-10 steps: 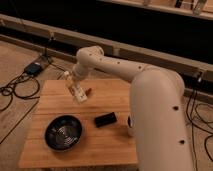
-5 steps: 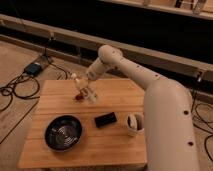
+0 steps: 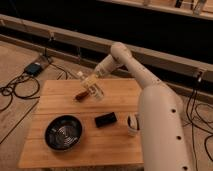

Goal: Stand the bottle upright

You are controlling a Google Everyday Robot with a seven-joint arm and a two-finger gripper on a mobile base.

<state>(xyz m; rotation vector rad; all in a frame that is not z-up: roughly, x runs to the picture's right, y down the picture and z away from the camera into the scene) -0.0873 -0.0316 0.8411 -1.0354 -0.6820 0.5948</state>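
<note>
My gripper (image 3: 91, 85) hangs over the back middle of the wooden table (image 3: 55, 90), with the arm reaching in from the right. It is shut, with no bottle in it. The gripper is tilted, a white part of it pointing up and to the left. I cannot tell whether its lower end touches the tabletop. A small reddish-brown patch (image 3: 80, 95) shows just left of the gripper, and I cannot tell what it is.
A black bowl (image 3: 63, 132) sits at the table's front left. A small flat black object (image 3: 105, 120) lies in the middle, and a white cup (image 3: 132, 124) stands by the robot's body on the right. Cables and a blue box (image 3: 34, 68) lie on the floor to the left.
The gripper has moved to the right along the back of the table. The bowl, black object and cup have stayed put.
</note>
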